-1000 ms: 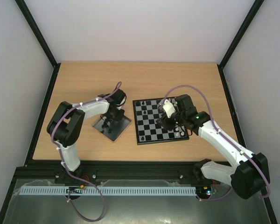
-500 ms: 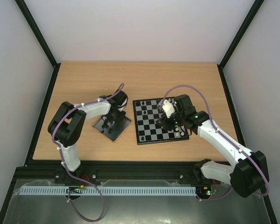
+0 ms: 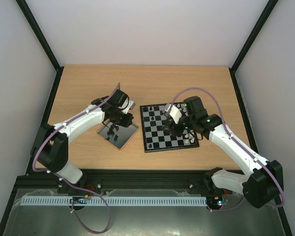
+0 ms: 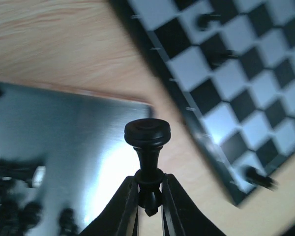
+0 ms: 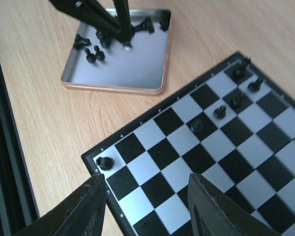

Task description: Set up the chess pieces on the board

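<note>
Step in hand: carry of one black piece (image 4: 147, 147) from tray (image 4: 88, 128) to board (image 4: 236, 83). L gripper (image 4: 149, 199) was clamped on its head end. Piece hung over tray's board-side edge, apparently clear of the surface. Long axis ran in line w/ the fingers, approx. upright, wide base pointing down and away from them. R gripper (image 5: 147, 196) stood w/ jaws apart, empty, over board. Next move prob. needs: traverse to a free square, keep base level, lower, release.
</note>
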`<move>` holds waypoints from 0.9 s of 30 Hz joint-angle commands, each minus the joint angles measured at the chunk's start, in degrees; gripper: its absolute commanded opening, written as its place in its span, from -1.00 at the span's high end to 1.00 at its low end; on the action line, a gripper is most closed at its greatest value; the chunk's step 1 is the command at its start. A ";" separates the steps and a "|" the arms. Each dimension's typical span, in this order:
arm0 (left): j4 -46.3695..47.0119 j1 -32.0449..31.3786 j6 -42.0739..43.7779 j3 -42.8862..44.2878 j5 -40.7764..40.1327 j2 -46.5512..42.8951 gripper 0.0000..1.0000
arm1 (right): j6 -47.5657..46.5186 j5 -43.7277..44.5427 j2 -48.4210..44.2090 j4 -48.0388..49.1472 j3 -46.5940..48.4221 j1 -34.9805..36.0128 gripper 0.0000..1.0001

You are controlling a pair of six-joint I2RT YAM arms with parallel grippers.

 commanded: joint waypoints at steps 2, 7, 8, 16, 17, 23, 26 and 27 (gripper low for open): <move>-3.65 -0.61 0.00 0.14 20.56 -4.67 0.85 | -14.20 0.81 1.60 -5.27 6.20 2.50 0.06; -5.04 -1.44 0.82 2.33 32.87 -6.18 0.84 | -25.31 12.98 4.27 -7.22 11.08 9.03 0.07; -5.42 -1.81 0.96 2.96 34.37 -6.18 0.84 | -26.93 14.72 5.00 -7.68 12.31 9.94 0.05; -1.62 -6.85 -0.43 4.10 41.91 -7.09 0.84 | -36.19 20.15 8.70 -13.24 18.78 14.61 -0.04; -1.18 -7.26 -0.54 4.08 42.82 -7.16 0.84 | -37.10 19.77 8.89 -14.85 19.59 15.15 -0.04; -0.20 -8.00 -0.42 4.22 45.47 -7.01 0.84 | -41.91 19.35 9.54 -23.91 22.70 18.28 -0.04; -0.35 -8.00 0.08 4.00 45.64 -6.93 0.84 | -42.53 20.53 9.42 -26.35 22.49 19.87 -0.03; -0.47 -8.00 0.35 3.96 45.45 -6.90 0.84 | -42.31 20.86 9.26 -26.55 22.35 20.08 -0.02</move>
